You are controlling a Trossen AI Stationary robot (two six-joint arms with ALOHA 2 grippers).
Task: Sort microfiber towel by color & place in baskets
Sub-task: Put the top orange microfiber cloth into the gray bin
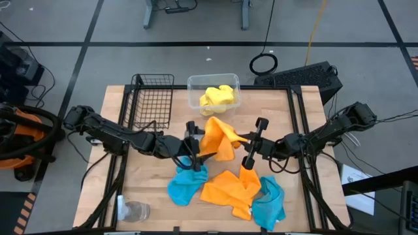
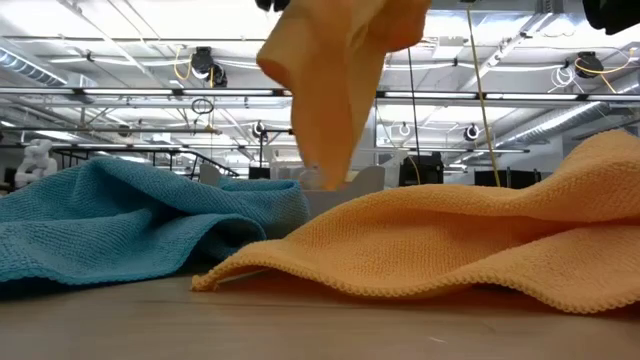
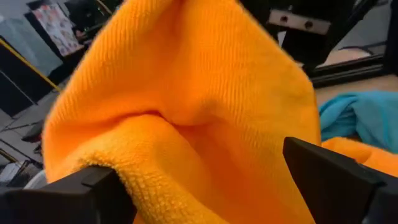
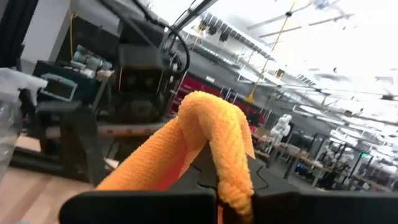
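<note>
Only the right gripper is holding one orange towel (image 1: 221, 139) in the air over the middle of the table (image 1: 150, 189). From above, the left gripper (image 1: 196, 145) is at the towel's 8 o'clock edge and the right gripper (image 1: 256, 140) at its 3 o'clock edge. The left wrist view is showing cloth bunched between that arm's fingers (image 3: 339, 180), which are standing fairly wide around a thick fold. The right wrist view is showing a ridge of towel (image 4: 217, 143) pinched between fingers that are closed down on it.

Judging by colour, this towel is belonging in a basket of its own. The tub (image 1: 213, 93) at 12 o'clock is already holding a yellow towel (image 1: 217, 97), and the wire basket (image 1: 152, 99) at 11 o'clock is looking empty. I cannot find the grey tray in any view.

To do the step well, the left arm is needing to close on the towel before the right lets go, since the towel is hanging from the right gripper alone. The left arm is nearer the wire basket, so it is seeming the better carrier. Its hold on a loose fold may slip, so a firmer squeeze first would help. The towel should be lifted high enough to clear the basket's rim, since hanging corners could snag the mesh.

Still on the table are another orange towel (image 1: 228, 190) at 6 o'clock and two blue towels (image 1: 185, 185) (image 1: 271, 202) beside it.
</note>
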